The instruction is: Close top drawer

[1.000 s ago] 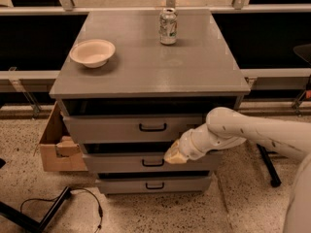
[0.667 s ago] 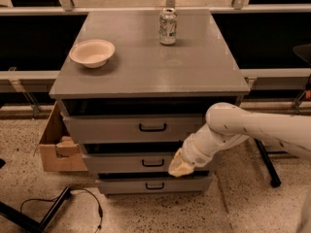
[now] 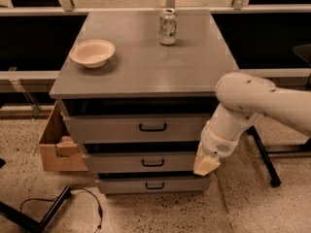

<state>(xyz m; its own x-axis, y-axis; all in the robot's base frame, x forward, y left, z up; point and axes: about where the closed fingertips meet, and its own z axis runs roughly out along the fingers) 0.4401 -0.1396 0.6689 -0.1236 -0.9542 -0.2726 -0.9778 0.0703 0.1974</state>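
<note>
Top drawer point(image 3: 112, 129): uppermost of three in gray cabinet point(image 3: 146, 76), front slightly out, black handle point(image 3: 152, 127) centred. Gripper point(image 3: 206, 165): at cabinet's right front corner, level with middle drawer point(image 3: 116, 162); grip state cannot be told. On top: bowl point(image 3: 92, 53), soda can point(image 3: 168, 27).

No legible text, brand, number or sign is presented; markings are carried on the can point(image 3: 168, 27) standing on the desk point(image 3: 146, 67), but they cannot be read; the end effector point(image 3: 206, 165) is located at the right end of the second drawer front point(image 3: 146, 162).
</note>
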